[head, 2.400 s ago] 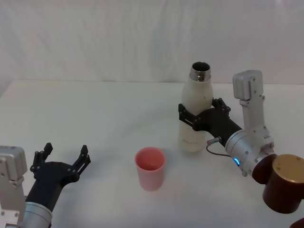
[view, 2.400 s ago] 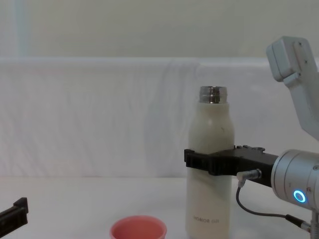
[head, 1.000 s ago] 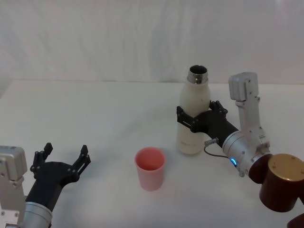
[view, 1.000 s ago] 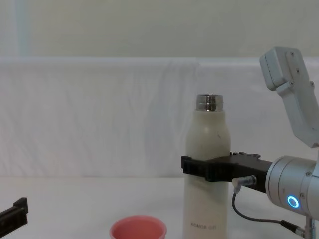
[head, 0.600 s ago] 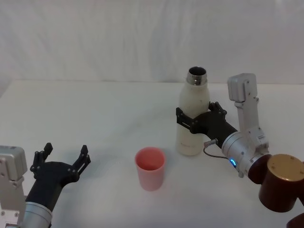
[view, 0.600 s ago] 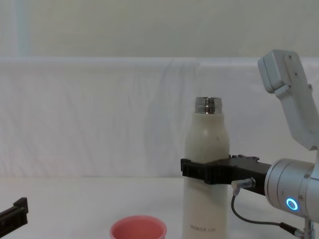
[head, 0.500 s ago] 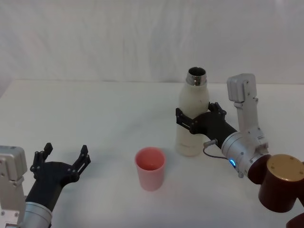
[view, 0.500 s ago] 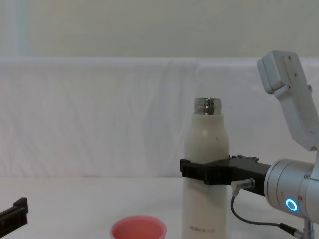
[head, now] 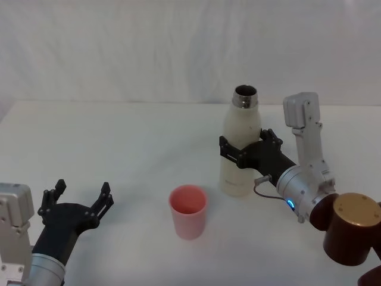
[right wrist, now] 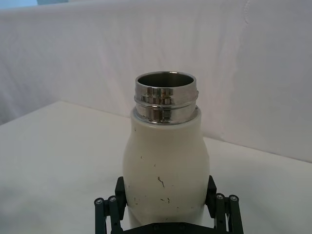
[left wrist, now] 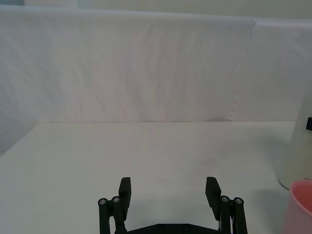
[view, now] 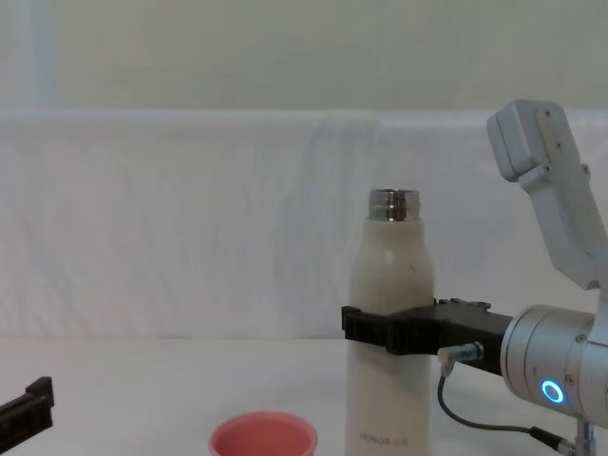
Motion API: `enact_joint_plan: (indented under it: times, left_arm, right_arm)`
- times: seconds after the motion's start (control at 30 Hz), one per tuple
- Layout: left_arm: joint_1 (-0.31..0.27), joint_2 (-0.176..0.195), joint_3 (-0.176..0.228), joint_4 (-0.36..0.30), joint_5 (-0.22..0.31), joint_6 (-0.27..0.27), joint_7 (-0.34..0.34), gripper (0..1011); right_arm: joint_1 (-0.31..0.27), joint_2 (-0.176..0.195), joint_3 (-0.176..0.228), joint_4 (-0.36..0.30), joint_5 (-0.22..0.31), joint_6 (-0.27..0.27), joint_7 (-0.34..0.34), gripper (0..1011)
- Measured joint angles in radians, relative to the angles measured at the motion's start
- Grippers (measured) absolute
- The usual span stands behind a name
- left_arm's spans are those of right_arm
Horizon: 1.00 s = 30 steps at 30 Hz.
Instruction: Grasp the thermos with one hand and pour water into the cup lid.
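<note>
The cream-white thermos (head: pixel 240 123) stands upright at the table's right of centre, its steel neck open. My right gripper (head: pixel 246 145) is shut on the thermos around its middle, black fingers on both sides, as the right wrist view shows for the thermos (right wrist: pixel 165 156) and gripper (right wrist: pixel 165 186). In the chest view the thermos (view: pixel 391 266) is cut off at the base. The pink cup lid (head: pixel 189 210) sits upright, just left of and nearer than the thermos. Near the table's front left, my left gripper (head: pixel 77 196) rests open with nothing in it.
The white table (head: pixel 119 143) has free room across its left and back, ending at a white cloth backdrop. My right arm's brown joint (head: pixel 352 229) hangs over the front right corner. The left wrist view catches the cup lid (left wrist: pixel 300 209) and thermos (left wrist: pixel 298 146) at its edge.
My right gripper has carried the upright thermos a little to the left, closer to the cup lid, and lower in the chest view. The left arm and cup lid have not moved.
</note>
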State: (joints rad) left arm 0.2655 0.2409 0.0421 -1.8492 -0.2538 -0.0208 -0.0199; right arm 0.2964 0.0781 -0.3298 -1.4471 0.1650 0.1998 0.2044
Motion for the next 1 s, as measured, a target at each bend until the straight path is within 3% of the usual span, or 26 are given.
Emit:
enact_joint_plan:
  times: [0.23, 0.37, 1.0]
  left_arm:
    - [0.000, 0.000, 0.000, 0.000, 0.000, 0.000, 0.000, 1001]
    - [0.000, 0.000, 0.000, 0.000, 0.000, 0.000, 0.000, 1001]
    - [0.000, 0.000, 0.000, 0.000, 0.000, 0.000, 0.000, 1001]
  right_arm:
    - [-0.001, 0.000, 0.000, 0.000, 0.000, 0.000, 0.001, 955]
    - [-0.001, 0.000, 0.001, -0.001, 0.000, 0.000, 0.001, 1003]
    - [-0.002, 0.000, 0.001, -0.002, -0.002, 0.000, 0.001, 1000]
